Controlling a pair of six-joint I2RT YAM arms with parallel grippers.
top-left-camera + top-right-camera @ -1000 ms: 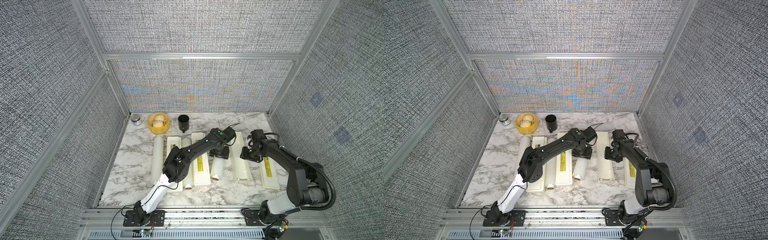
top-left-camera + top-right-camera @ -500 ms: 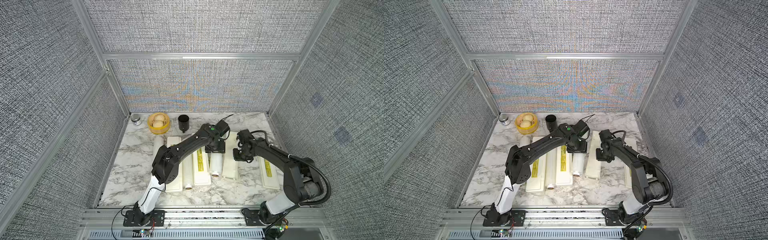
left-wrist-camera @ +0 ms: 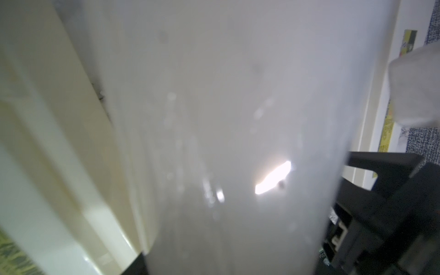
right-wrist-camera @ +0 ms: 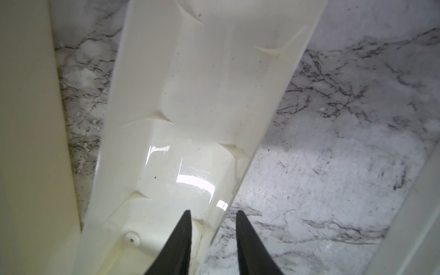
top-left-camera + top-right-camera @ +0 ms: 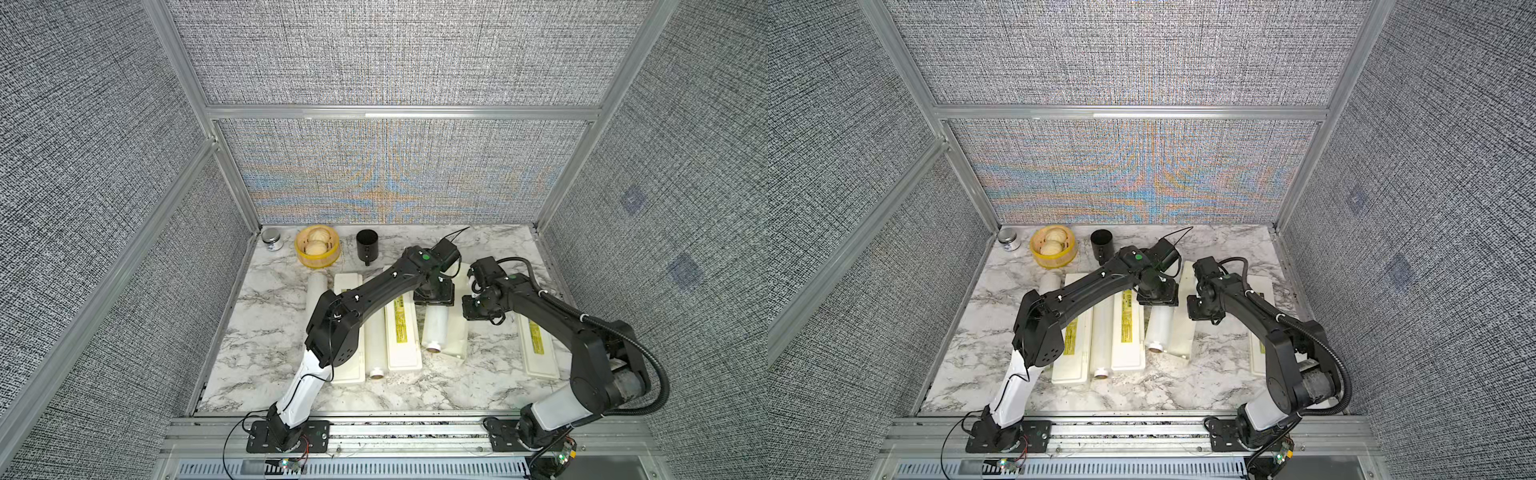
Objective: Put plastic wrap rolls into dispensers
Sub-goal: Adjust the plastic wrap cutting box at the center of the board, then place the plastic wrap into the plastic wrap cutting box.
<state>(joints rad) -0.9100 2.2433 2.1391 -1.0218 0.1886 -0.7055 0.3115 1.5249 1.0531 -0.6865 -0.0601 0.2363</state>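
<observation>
Clamping the plastic wrap roll (image 5: 436, 328) around its middle, your left gripper (image 5: 433, 303) is holding it lengthwise, with the jaws closed partway around the roll's girth. The roll is lying along the left side of the open dispenser (image 5: 456, 347). Its near end, brown core showing, is overlapping that dispenser's near left corner. Whether it is sitting in the trough or hanging above it, you cannot tell from the top views. In the left wrist view the roll is filling almost the whole frame, blurred.

Your right gripper (image 4: 213, 215) is standing partly open and gripping nothing. One fingertip (image 4: 184, 228) is sitting inside the open dispenser and the other is outside it over the marble table (image 4: 333, 178). The jaws are straddling the side wall away from the roll without pinching it.

Further left, a second roll (image 5: 316, 291) is lying on the table just beside the leftmost dispenser (image 5: 348, 286). A third roll (image 5: 376, 349) is lying between that one and the middle dispenser (image 5: 402, 332), which is showing its yellow label. The right-hand dispenser (image 5: 538, 349) is lying well apart from the open one, partly under your right arm.
</observation>
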